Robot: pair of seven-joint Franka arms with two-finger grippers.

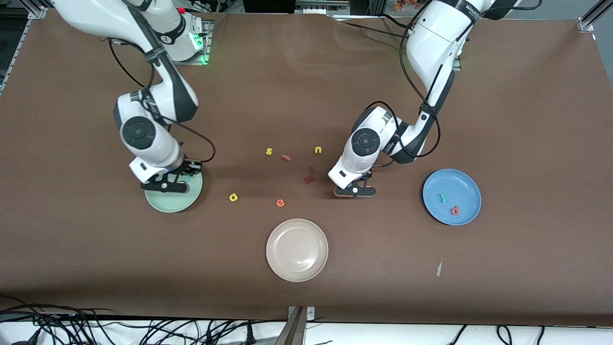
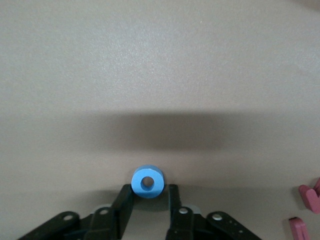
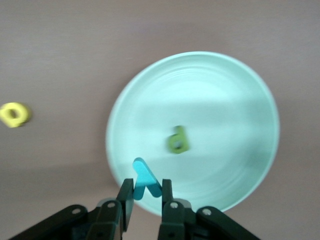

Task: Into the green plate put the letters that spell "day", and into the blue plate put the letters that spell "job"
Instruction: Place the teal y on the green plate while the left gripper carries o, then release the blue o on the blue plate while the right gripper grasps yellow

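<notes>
Over the green plate [image 1: 165, 203], at the right arm's end of the table [image 1: 527, 120], the right hand [image 3: 146, 192] hung with its fingers pinched on the teal "y" [image 3: 144, 183]. The olive-green letter [image 3: 177, 140] lay flat inside that plate, near its middle. The yellow bowl-and-stem letter [image 1: 233, 197] rested on the bare table just beside the green plate, toward the table's centre.

Near the middle of the table, the left hand [image 2: 148, 197] stood low over the surface, its fingers closing around the blue ring "o" [image 2: 147, 182]. The wrist view showed the ring between the fingertips, with a gap still on one side.

The blue plate [image 1: 467, 184] sat toward the left arm's end of the table. It contained the teal "j" [image 1: 442, 197] and the salmon-red letter [image 1: 454, 210], lying near each other but not touching.

Letters scattered in the central area:
- yellow "s" [image 1: 269, 151] and yellow "u" [image 1: 318, 150], farthest from the front camera;
- a small red letter [image 1: 286, 157] between them;
- dark red letters [image 1: 310, 176], just beside the left hand;
- orange "e" [image 1: 280, 203], nearer to the front camera.

The beige plate [image 1: 297, 250] lay nearest to the front camera, with nothing visible in it.
</notes>
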